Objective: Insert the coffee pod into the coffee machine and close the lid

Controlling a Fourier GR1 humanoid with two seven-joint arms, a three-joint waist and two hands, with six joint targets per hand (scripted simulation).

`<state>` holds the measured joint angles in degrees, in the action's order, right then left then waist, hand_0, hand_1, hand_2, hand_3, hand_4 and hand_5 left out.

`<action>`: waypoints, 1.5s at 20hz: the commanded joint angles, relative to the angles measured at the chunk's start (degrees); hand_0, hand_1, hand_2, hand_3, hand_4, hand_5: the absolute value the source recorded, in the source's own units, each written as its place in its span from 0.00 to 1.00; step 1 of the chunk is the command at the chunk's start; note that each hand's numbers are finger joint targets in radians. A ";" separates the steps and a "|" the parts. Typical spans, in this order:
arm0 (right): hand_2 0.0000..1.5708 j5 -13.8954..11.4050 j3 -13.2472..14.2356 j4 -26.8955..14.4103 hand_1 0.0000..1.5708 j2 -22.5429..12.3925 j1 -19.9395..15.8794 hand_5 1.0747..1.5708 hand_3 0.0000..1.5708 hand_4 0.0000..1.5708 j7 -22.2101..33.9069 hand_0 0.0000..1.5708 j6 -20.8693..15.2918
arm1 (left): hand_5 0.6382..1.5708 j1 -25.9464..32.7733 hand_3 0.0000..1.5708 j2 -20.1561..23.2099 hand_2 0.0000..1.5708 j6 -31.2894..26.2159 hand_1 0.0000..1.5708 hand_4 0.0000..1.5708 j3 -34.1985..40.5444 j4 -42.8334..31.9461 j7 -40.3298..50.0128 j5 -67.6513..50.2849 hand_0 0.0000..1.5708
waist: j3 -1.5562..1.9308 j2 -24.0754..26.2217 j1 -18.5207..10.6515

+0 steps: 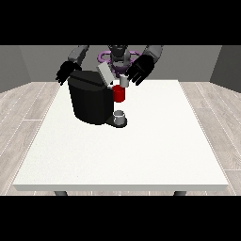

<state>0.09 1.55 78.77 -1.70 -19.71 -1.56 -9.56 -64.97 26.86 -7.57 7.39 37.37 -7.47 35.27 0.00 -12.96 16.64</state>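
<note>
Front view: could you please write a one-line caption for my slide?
Hand at the view's right holds a pod over the open coffee machine; a cup waits below.

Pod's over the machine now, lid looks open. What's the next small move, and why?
Probably ease the robot hand at the view's right down a little: the coffee pod it holds sits just above the red holder of the coffee machine, and the lid is tilted open.
</note>
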 commanded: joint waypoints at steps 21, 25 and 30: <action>0.00 1.50 0.66 1.49 0.00 -0.06 1.70 1.00 0.00 0.28 -0.90 0.00 0.37 | 1.00 -1.27 0.77 -3.07 0.81 1.10 0.77 0.33 -0.69 -2.15 0.20 2.34 0.77 | 0.00 -1.39 0.31; 0.00 1.40 -0.76 3.77 0.00 0.36 3.36 1.00 0.00 0.28 -1.53 0.00 1.19 | 1.00 -1.78 0.76 -0.49 0.79 0.62 0.75 0.31 0.81 -3.76 -0.06 2.10 0.75 | -0.01 -2.35 2.33; 0.00 2.34 1.62 2.38 0.00 -1.14 0.83 1.00 0.00 0.28 0.13 0.00 0.85 | 1.00 -1.54 0.75 -2.14 0.82 0.80 0.80 0.31 -0.32 -3.26 -0.32 2.98 0.80 | 0.00 -2.75 0.87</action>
<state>1.96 2.68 80.16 -2.14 -18.17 -3.39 -8.81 -67.30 25.21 -7.63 7.22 34.92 -7.49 37.68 0.07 -15.47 17.15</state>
